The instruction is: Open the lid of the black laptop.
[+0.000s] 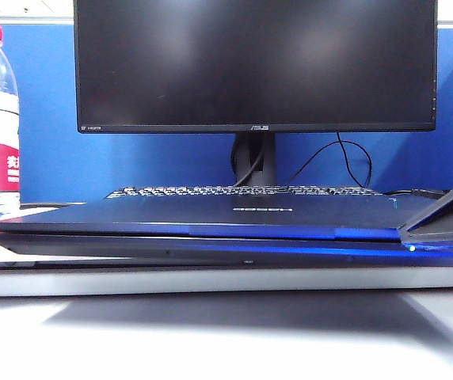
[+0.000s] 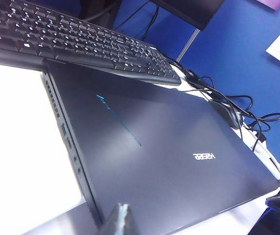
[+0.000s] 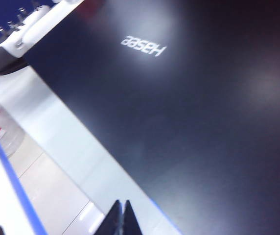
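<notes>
On a white table (image 1: 211,281), both grippers' fingers (image 3: 120,218) (image 2: 122,220) together over the black laptop (image 1: 211,226).

My right gripper (image 3: 122,218) shows in my right wrist view with its jaws pressed together, the tips meeting in a narrow point. In the exterior view it comes in low from the right edge (image 1: 448,214). My left gripper (image 2: 120,220) shows only a blurred tip.
</notes>
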